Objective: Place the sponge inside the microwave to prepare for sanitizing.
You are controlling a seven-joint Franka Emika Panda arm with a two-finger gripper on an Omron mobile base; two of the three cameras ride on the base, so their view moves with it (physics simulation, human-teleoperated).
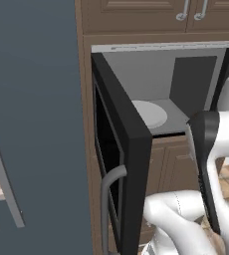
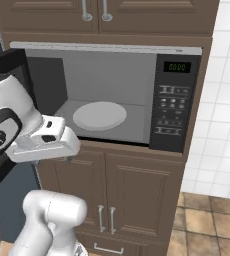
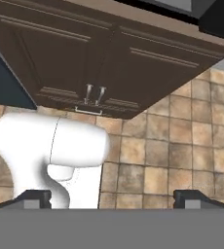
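Below the upper cabinets, the microwave (image 2: 112,95) stands with its door (image 1: 124,149) swung wide so I can load it; its white plate (image 2: 99,115) lies bare. My hand (image 3: 111,199) is spread, empty, pointing at the floor. I cannot find the sponge.

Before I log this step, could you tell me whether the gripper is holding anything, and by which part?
Nothing is held: the gripper is open, with only floor tiles between its fingertips.
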